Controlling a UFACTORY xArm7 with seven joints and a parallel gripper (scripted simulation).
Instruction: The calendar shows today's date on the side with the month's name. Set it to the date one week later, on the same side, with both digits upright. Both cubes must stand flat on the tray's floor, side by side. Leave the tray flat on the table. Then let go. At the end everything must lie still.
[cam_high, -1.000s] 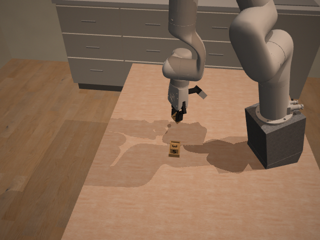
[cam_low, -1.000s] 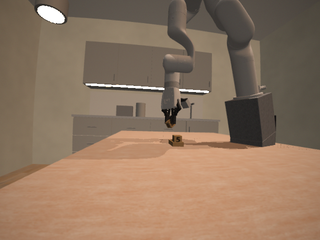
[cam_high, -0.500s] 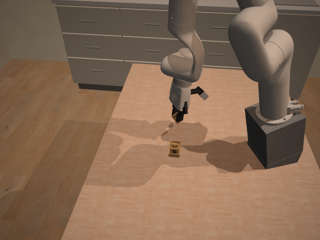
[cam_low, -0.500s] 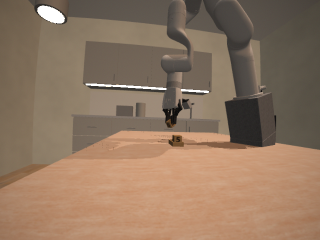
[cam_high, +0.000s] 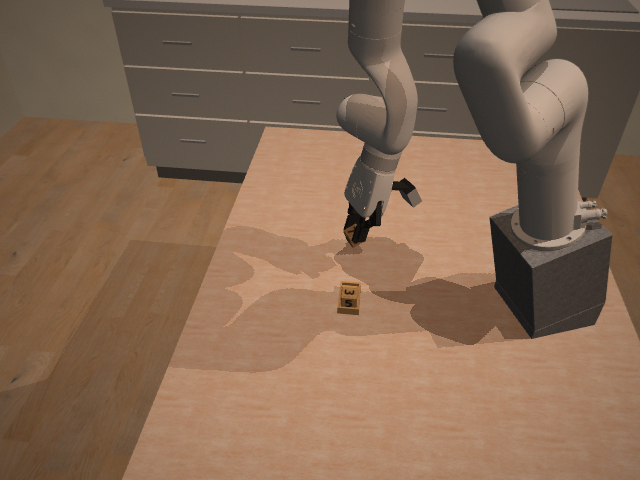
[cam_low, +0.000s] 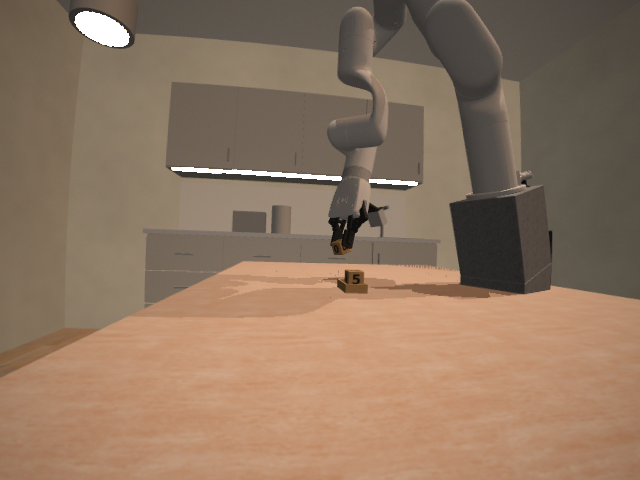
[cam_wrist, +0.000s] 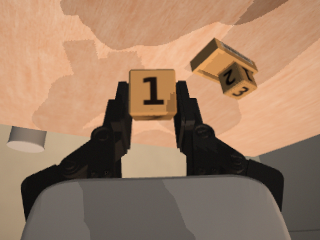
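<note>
My gripper (cam_high: 356, 236) (cam_low: 341, 246) (cam_wrist: 152, 96) is shut on a small wooden digit cube (cam_high: 350, 238) (cam_low: 338, 249) (cam_wrist: 152, 92). It holds the cube in the air, tilted, above and behind the tray. In the wrist view the cube's end face shows a 1. The wooden tray (cam_high: 347, 310) (cam_low: 352, 288) (cam_wrist: 212, 59) lies flat on the table (cam_high: 361, 403) (cam_low: 310, 387). The other cube (cam_high: 349, 297) (cam_low: 355, 277) (cam_wrist: 235, 80) stands in it. That cube shows a 5 toward the top and exterior views and a 3 on top.
The arm's dark base block (cam_high: 550, 268) (cam_low: 498, 240) stands on the table to the right of the tray. Grey drawer cabinets (cam_high: 232, 87) (cam_low: 222, 258) line the wall beyond the table's far edge. Wooden floor (cam_high: 77, 258) lies to the left.
</note>
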